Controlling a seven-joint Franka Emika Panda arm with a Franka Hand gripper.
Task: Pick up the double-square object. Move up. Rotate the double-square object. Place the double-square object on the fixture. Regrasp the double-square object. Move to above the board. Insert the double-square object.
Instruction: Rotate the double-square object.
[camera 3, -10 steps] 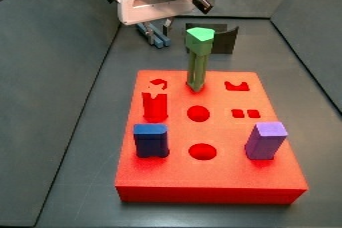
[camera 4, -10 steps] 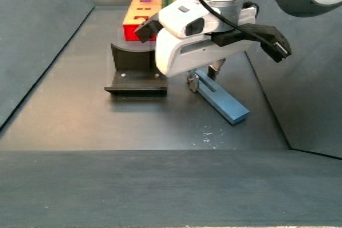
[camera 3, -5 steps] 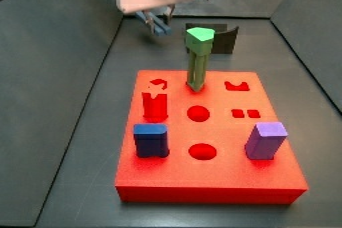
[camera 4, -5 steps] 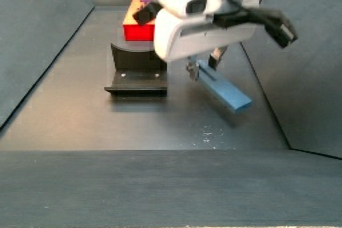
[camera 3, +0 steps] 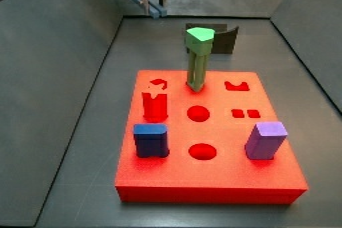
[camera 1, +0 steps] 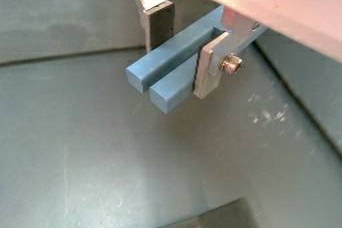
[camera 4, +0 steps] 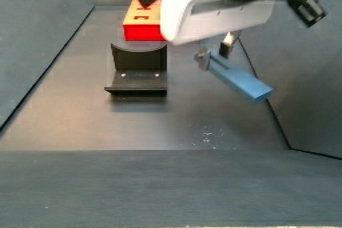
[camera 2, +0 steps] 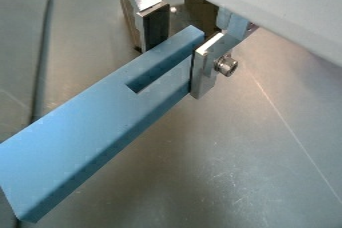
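The double-square object [camera 4: 237,75] is a long slate-blue bar with a lengthwise groove, plain in a wrist view [camera 1: 175,68]. It is clear of the floor, tilted with its free end lower, clamped between the silver fingers [camera 2: 209,64] of the gripper [camera 1: 181,42] near one end, so most of its length juts out. It hangs beside the fixture [camera 4: 136,70], apart from it.

The fixture, a dark L-shaped bracket on a base plate, stands on the floor just next to the board [camera 3: 207,140].

The board is a flat bright-red slab with round, square and odd-shaped holes, lying flat.
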